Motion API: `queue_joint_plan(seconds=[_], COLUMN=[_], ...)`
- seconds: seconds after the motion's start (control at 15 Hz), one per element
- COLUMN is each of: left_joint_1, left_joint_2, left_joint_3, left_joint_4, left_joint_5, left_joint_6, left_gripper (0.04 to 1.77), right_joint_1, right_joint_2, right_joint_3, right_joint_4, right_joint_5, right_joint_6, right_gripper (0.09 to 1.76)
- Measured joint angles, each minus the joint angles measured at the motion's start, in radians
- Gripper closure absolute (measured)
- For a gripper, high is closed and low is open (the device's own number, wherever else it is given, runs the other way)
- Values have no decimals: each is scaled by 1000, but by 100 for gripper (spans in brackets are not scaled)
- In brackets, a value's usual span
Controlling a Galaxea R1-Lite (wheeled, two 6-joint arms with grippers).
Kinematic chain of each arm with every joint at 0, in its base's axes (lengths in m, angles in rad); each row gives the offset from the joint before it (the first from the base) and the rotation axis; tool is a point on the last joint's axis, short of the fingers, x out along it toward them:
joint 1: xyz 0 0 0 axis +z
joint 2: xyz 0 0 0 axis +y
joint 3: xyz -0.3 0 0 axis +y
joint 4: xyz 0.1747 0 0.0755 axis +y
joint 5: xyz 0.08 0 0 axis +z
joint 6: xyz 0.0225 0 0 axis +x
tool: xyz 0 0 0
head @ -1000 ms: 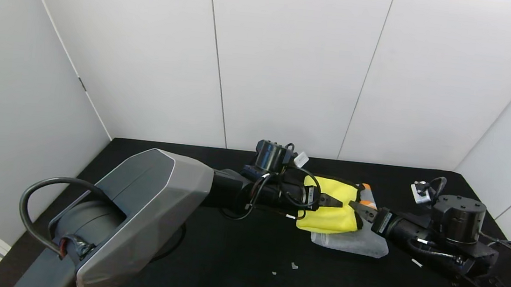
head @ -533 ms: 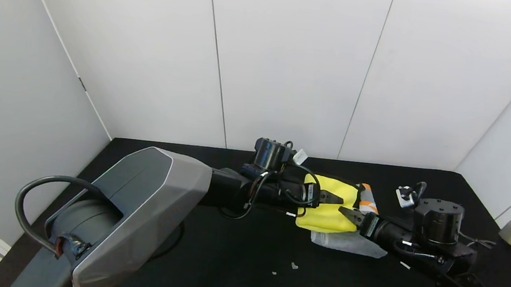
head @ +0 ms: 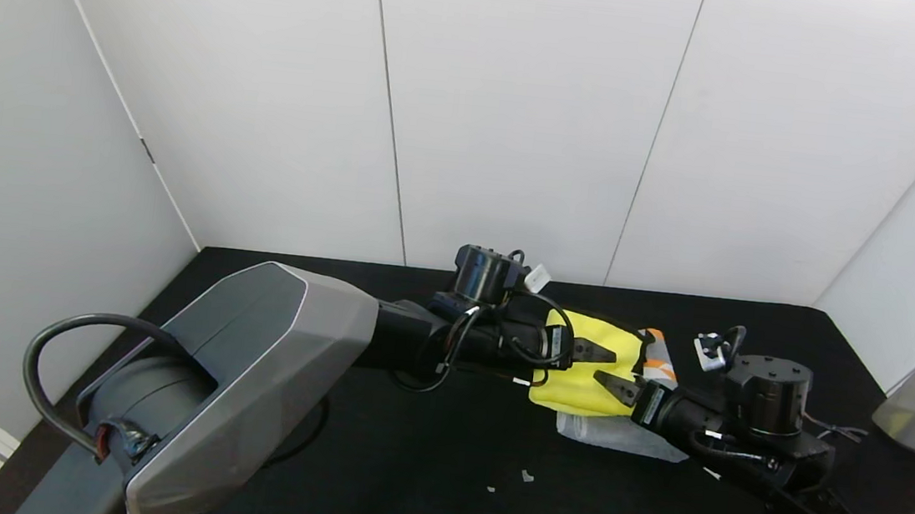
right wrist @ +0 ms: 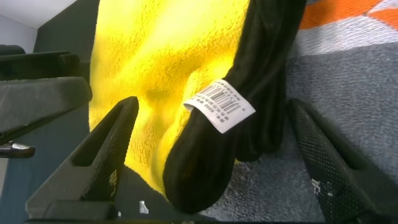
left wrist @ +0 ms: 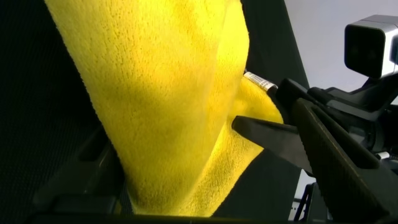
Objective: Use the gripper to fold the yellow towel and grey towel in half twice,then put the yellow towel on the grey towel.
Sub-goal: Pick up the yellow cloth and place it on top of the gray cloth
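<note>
You have the yellow towel (head: 593, 371) lying folded on top of the grey towel (head: 633, 435), right of centre on the black table (head: 405, 453). The grey towel sticks out past the yellow one on the near side, and its orange-patterned end (head: 656, 358) shows at the right edge of the yellow cloth.

Your left gripper (head: 593, 352) reaches in from the left, over the yellow towel's left part; its fingers stand apart and hold nothing. Your right gripper (head: 611, 387) comes in from the right at the towel's near right corner, also spread wide and gripping nothing.

In the right wrist view the yellow towel's dark trim (right wrist: 249, 118) and white barcode tag (right wrist: 219, 106) sit between the open fingers (right wrist: 106, 149), with grey terry beside it. In the left wrist view the yellow cloth fills the space between that gripper's fingers.
</note>
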Motion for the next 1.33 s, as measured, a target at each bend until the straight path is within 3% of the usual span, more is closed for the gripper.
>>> queue_joint_plan(seconds=[0.07, 0.27, 0.53, 0.6, 1.33], left_joint_1=[0, -1, -2, -2, -1], left_joint_2=[0, 0, 0, 0, -36], left_joint_3=[0, 0, -1, -1, -1], left_joint_4=[0, 0, -1, -1, -1], left_joint_5=[0, 1, 1, 1, 1], left_joint_6=[0, 0, 0, 1, 1], left_gripper=[11, 11, 10, 10, 10], right_joint_1=[1, 5, 13, 13, -35], right_joint_2=[1, 4, 8, 9, -88], right_joint_3=[0, 4, 10, 10, 38], right_joint_4=[-1, -42, -48, -48, -46], right_joint_5=[0, 1, 0, 0, 4], right_joint_6=[-1, 0, 0, 0, 0], right_gripper=[21, 70, 120, 174, 169])
